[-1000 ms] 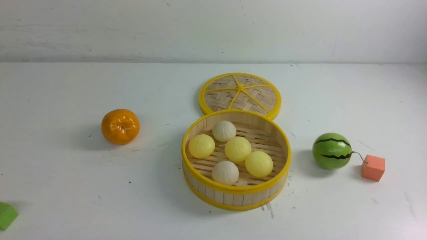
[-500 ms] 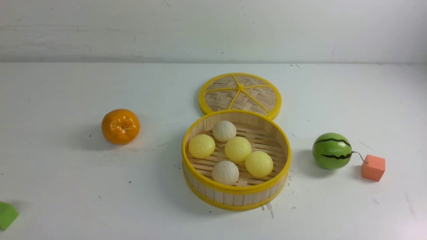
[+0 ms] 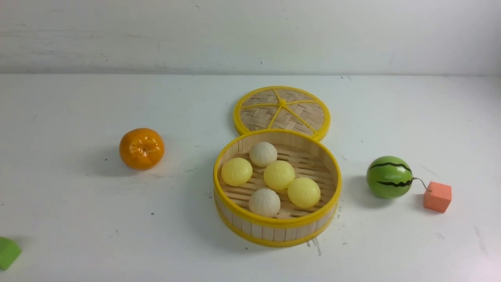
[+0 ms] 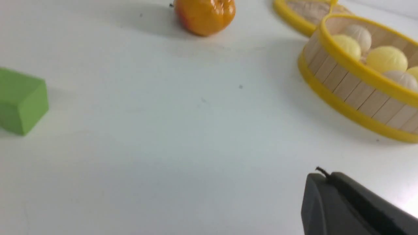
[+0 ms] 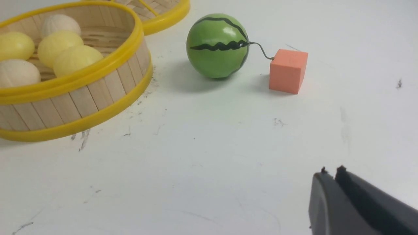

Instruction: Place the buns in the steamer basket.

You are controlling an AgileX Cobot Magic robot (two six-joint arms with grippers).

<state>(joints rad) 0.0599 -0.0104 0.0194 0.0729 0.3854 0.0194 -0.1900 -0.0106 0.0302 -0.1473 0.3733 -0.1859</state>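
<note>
Left end effector (image 4: 321, 178) closed, empty; buns (image 3: 278, 175) in steamer basket (image 3: 274, 229).

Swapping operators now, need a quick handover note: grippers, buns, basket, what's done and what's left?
Left gripper: shut, empty, above bare table.
Right gripper: jaws together, nothing held, near the table, back from the watermelon ball and orange cube.
Buns: all five sit inside the steamer basket, two white, three yellow.
Lid lies flat behind the basket, touching its rim.
Orange and green block untouched on the left.
Done: every bun is in. Left: nothing visible for the task.
</note>
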